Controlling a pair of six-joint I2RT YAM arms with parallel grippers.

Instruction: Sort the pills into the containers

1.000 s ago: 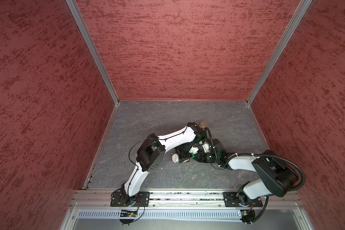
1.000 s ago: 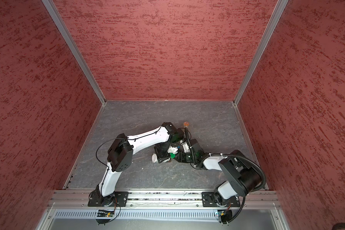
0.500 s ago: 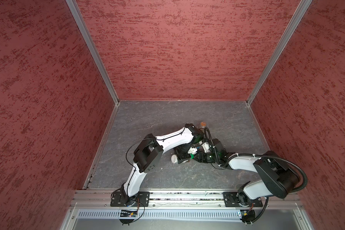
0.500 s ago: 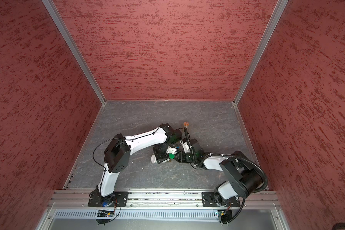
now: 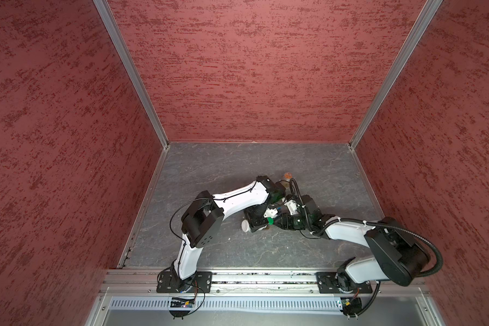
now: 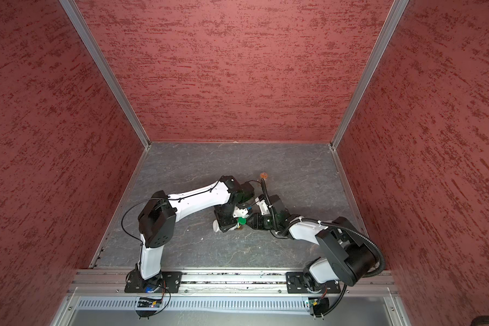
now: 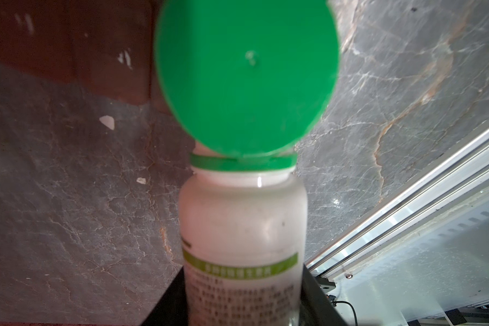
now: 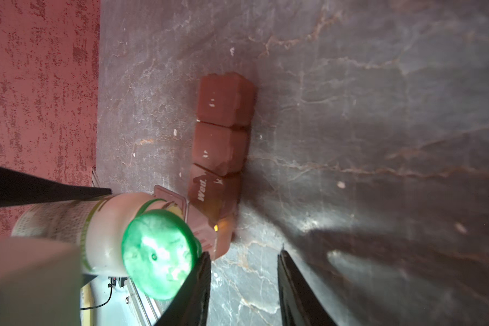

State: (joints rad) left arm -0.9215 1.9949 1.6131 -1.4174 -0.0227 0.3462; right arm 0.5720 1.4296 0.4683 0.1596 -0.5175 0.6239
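Left pincer (image 7: 243, 272) pinches the white bottle (image 7: 243, 220), green lid (image 7: 246, 76) flipped open; right pincer (image 8: 243, 254) spread

"Wed." was printed on the organizer (image 8: 213, 192) compartment lid nearest the bottle (image 8: 68, 223); the bottle's own print was too blurred to read.

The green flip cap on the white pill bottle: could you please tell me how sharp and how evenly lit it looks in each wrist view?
Left wrist view: the round green plastic flip cap is close, soft-edged, flatly lit, without glare. Right wrist view: it glows translucent with blotchy white glare, slightly blurred.
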